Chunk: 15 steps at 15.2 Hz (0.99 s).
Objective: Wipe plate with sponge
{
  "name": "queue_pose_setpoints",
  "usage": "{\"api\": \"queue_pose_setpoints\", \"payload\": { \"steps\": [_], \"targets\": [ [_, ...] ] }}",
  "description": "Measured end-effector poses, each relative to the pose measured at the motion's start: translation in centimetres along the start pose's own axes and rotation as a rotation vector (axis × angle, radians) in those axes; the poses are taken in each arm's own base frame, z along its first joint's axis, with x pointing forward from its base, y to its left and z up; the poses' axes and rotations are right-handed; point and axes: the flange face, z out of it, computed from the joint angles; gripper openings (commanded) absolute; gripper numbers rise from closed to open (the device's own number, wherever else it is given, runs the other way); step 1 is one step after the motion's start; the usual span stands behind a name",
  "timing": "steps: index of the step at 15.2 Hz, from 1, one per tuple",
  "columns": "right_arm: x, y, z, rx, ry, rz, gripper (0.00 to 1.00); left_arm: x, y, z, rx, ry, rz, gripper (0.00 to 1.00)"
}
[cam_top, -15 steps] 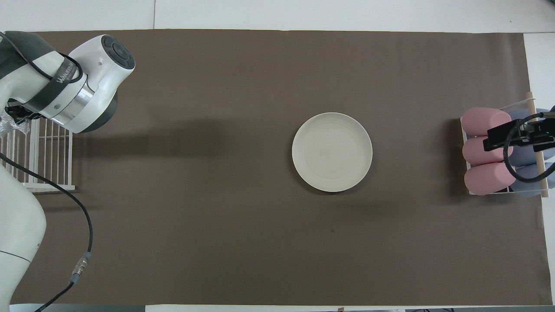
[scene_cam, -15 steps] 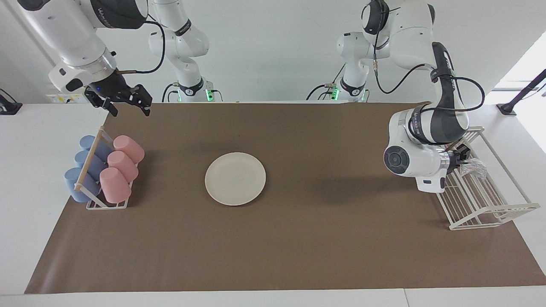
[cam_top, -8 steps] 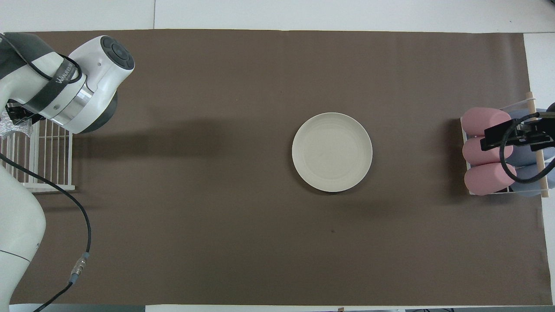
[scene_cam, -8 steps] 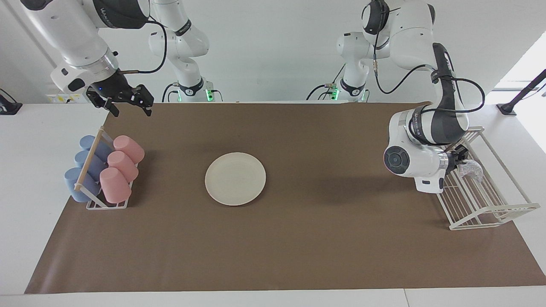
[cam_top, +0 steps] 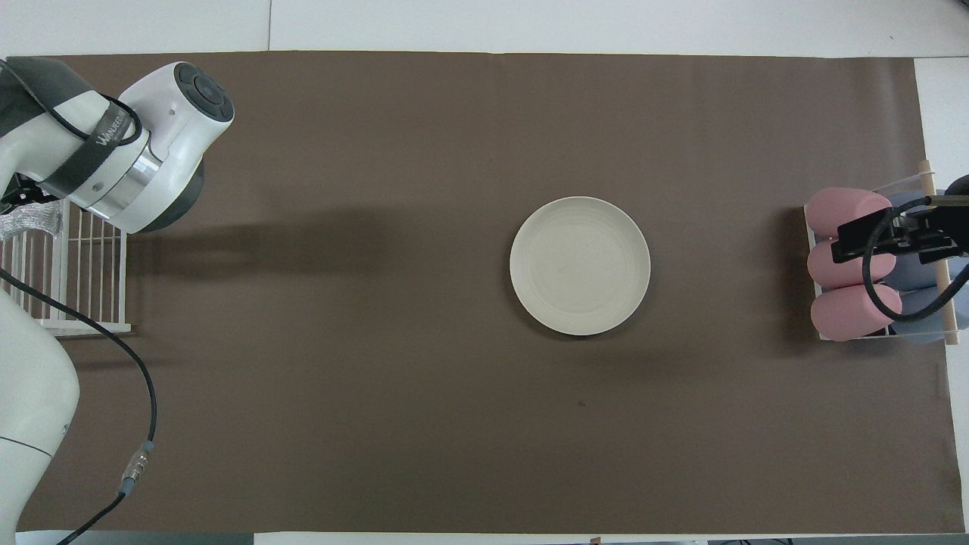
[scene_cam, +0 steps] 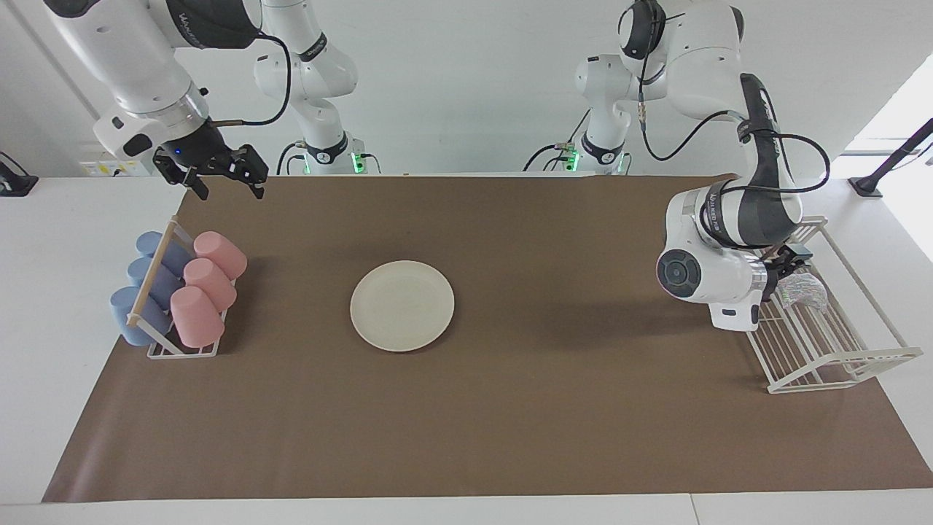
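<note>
The cream-white plate [scene_cam: 401, 305] lies flat on the brown mat near the table's middle, also in the overhead view [cam_top: 580, 265]. The silvery sponge [scene_cam: 803, 289] sits in the white wire rack [scene_cam: 838, 357] at the left arm's end of the table; a bit of it shows in the overhead view [cam_top: 32, 224]. My left gripper [scene_cam: 791, 264] is at the sponge, its wrist covering most of it. My right gripper [scene_cam: 226, 187] is open and empty, up in the air at the cup rack's end, and shows in the overhead view [cam_top: 893, 238].
A cup rack [scene_cam: 169, 292] holds three pink cups [scene_cam: 210, 275] and several blue cups [scene_cam: 146, 281] at the right arm's end of the table. The brown mat [scene_cam: 510, 408] covers most of the table.
My right gripper has drifted a little toward the table's middle. My left wrist has shifted slightly at the wire rack and the sponge has moved a little with it.
</note>
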Motion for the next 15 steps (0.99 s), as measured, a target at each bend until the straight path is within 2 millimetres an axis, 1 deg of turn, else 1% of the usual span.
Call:
{"api": "queue_pose_setpoints", "payload": {
  "steps": [3, 5, 6, 7, 8, 11, 12, 13, 15],
  "targets": [
    [0.0, 0.0, 0.0, 0.0, 0.0, 0.0, 1.0, -0.1, 0.2, -0.1, -0.025, -0.014, 0.002, 1.0],
    [0.0, 0.0, 0.0, 0.0, 0.0, 0.0, 1.0, -0.4, 0.3, -0.8, -0.127, -0.055, -0.01, 1.0],
    [0.0, 0.0, 0.0, 0.0, 0.0, 0.0, 1.0, -0.4, -0.4, -1.3, -0.197, -0.076, -0.027, 1.0],
    [0.0, 0.0, 0.0, 0.0, 0.0, 0.0, 1.0, -0.3, -1.8, -1.8, -0.274, -0.103, -0.042, 1.0],
    [0.0, 0.0, 0.0, 0.0, 0.0, 0.0, 1.0, -0.4, -3.6, -2.3, -0.357, -0.132, -0.04, 1.0],
    [0.0, 0.0, 0.0, 0.0, 0.0, 0.0, 1.0, -1.1, -10.2, -4.2, -0.582, -0.173, -0.015, 1.0],
    [0.0, 0.0, 0.0, 0.0, 0.0, 0.0, 1.0, -1.5, -12.0, -5.0, -0.644, -0.179, -0.013, 1.0],
    [0.0, 0.0, 0.0, 0.0, 0.0, 0.0, 1.0, -2.1, -13.4, -5.7, -0.714, -0.188, -0.007, 1.0],
    [0.0, 0.0, 0.0, 0.0, 0.0, 0.0, 1.0, -3.7, -15.6, -7.0, -0.853, -0.199, 0.043, 1.0]
  ]
}}
